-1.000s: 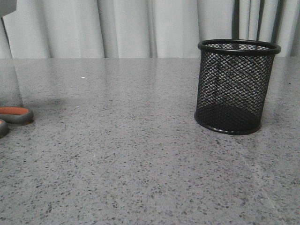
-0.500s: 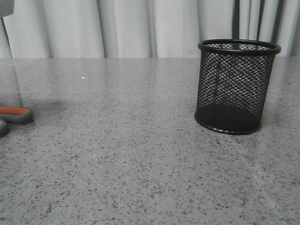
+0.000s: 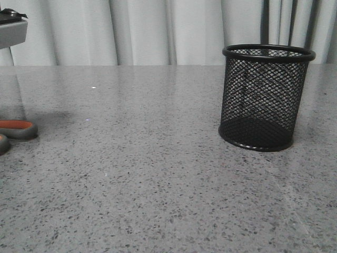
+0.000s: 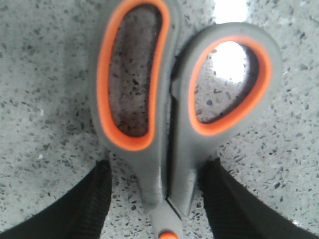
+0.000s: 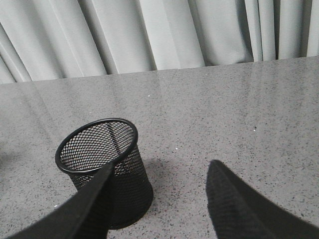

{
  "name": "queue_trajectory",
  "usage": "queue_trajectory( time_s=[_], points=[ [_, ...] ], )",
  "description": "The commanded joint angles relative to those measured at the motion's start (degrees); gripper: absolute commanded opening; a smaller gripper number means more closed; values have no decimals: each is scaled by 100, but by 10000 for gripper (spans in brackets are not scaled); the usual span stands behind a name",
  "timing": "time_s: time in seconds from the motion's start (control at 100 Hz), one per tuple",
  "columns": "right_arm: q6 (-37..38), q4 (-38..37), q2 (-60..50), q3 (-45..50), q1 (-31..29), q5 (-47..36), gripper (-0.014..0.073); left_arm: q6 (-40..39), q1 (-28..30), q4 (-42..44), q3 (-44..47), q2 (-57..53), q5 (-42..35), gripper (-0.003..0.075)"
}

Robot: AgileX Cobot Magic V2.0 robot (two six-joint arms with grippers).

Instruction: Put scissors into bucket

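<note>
Scissors lie flat on the surface, far left of the bucket. Left claw open, fingers straddling the shank below the handles, positioned to grip. Right claw open, empty, above the bucket.

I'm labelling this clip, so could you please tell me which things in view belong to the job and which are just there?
Belongs to the job:
- scissors, flat on the table between the open left gripper fingers
- bucket, upright and empty
- right gripper, open, holding nothing

Just there:
- table
- curtain
</note>
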Motion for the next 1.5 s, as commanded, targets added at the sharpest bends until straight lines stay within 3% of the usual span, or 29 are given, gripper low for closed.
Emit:
queue_trajectory(
  time_s=[0.0, 0.11, 0.36, 0.51, 0.92, 1.22, 1.39, 1.49],
  points=[
    [-46, -51, 113, -145, 18, -526, 367, -48, 22, -104, -104, -32, -98, 385],
    [-46, -51, 113, -145, 18, -526, 367, -48, 22, -286, -64, -8, -74, 365],
    [-46, -51, 113, -145, 18, -403, 367, -503, 22, -527, 114, -48, 422, 180],
    [-46, -51, 113, -145, 54, -198, 367, -662, 22, -958, 126, -190, 567, 116],
    [-46, -51, 113, -145, 427, -232, 367, -799, 22, -1302, 126, -1523, -731, 113],
    [-62, 701, 370, -765, 506, -472, 367, -799, 22, -2262, 126, -2540, -1583, 113],
    [-639, 1035, 1114, -1599, 1103, -449, 367, -799, -48, -2445, 126, -2983, -1734, 113],
    [-800, 1151, 1824, -2102, 1808, -441, 367, -799, -236, -2445, 126, -3217, -1751, 113]
  ],
)
